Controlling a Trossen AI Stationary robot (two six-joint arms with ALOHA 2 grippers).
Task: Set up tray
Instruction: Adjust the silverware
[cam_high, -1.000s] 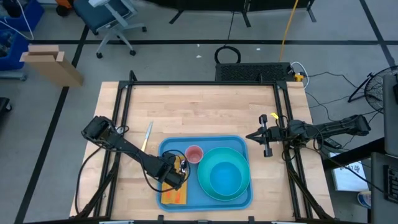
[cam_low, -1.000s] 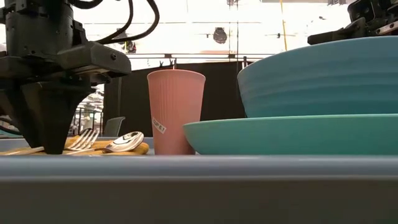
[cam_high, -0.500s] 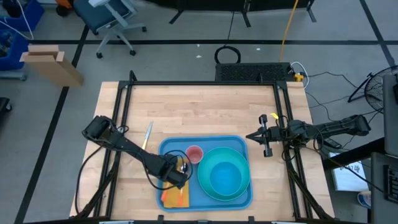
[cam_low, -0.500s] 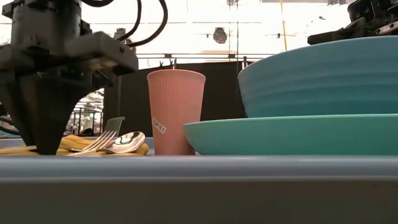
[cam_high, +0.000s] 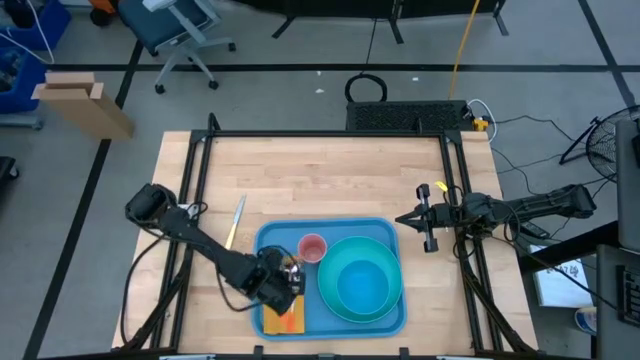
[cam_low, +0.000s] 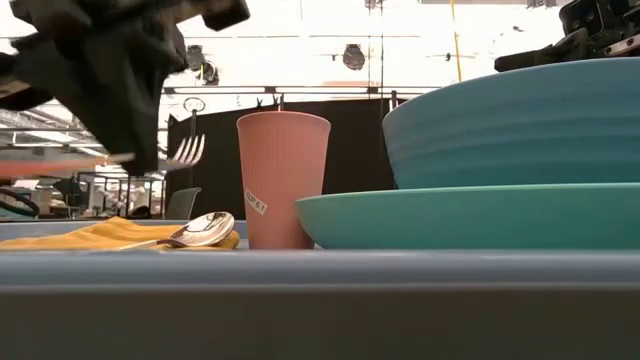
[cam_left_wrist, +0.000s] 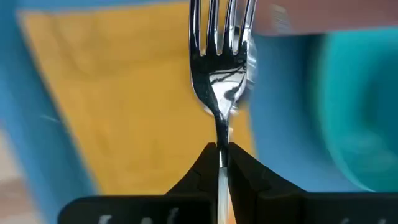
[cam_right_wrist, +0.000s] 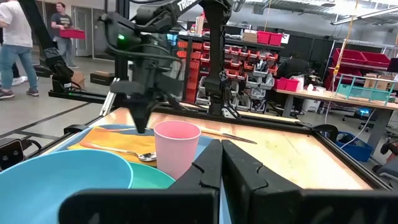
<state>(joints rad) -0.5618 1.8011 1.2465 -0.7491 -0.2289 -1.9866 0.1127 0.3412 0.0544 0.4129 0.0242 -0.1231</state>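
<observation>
We find the large flat blue plastic tray (cam_high: 330, 275) on the near half of the wooden table (cam_high: 320, 180), between the two arms. It carries a round turquoise plate (cam_high: 360, 285) with a turquoise bowl (cam_low: 520, 120) on it, a pink ribbed plastic cup (cam_high: 312, 247), a folded yellow cloth napkin (cam_high: 283, 318) and a shiny metal spoon (cam_low: 200, 228) resting on that napkin. A wooden-handled knife (cam_high: 236, 220) lies on the table just beside the tray's left edge.

The left claw (cam_high: 278, 285) hangs over the tray's left part, above the napkin, and is clenched on the handle of a silver metal fork (cam_left_wrist: 222, 74). In the low view the fork (cam_low: 180, 152) is clear of the napkin, tines toward the cup. In the left wrist view its long axis runs straight out from the claw, over the napkin and on toward the cup and plate.

We judge that the coming move turns on this: the napkin lies directly beneath the held fork, so lowering should place it beside the spoon, though the spoon's exact offset appears unclear from above.

The right claw (cam_high: 428, 222) waits at the table's right edge, its tips raised near the tray's far right corner, fingers closed on nothing.
</observation>
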